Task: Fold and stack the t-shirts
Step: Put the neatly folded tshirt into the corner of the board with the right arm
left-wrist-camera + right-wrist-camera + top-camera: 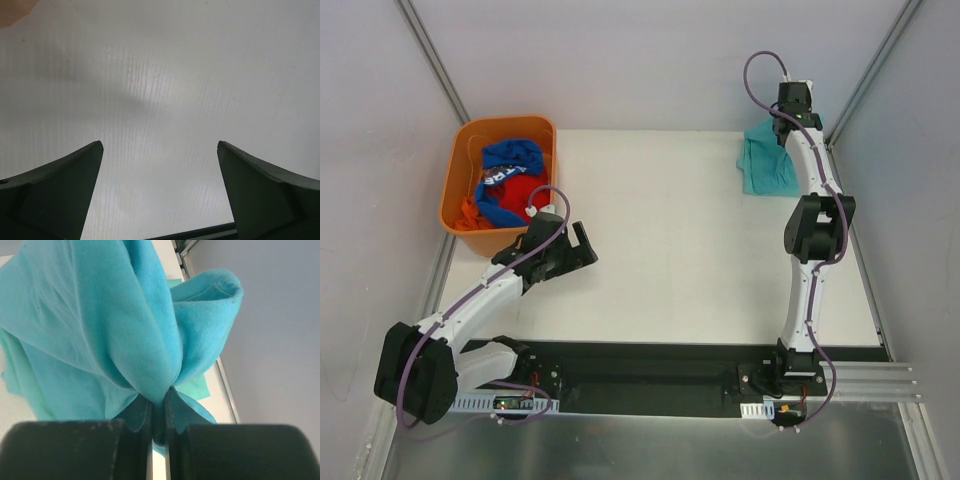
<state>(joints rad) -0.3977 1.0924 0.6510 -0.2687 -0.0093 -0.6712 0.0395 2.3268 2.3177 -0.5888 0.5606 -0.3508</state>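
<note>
A teal t-shirt (767, 163) lies bunched at the far right corner of the white table (670, 240). My right gripper (782, 130) is over it, shut on a fold of the t-shirt (100, 315). In the right wrist view the cloth bulges out from between the jaws of the right gripper (157, 401). Under the held fabric shows a paler green-teal layer (195, 388); I cannot tell whether it is a separate shirt. My left gripper (586, 246) hovers over bare table beside the bin. The left gripper (160, 145) is open and holds nothing.
An orange bin (466, 140) at the far left holds a royal-blue garment (510, 156) with white lettering and a red one (516, 194). Grey walls close in on both sides. A black strip (650, 365) runs along the near edge between the arm bases.
</note>
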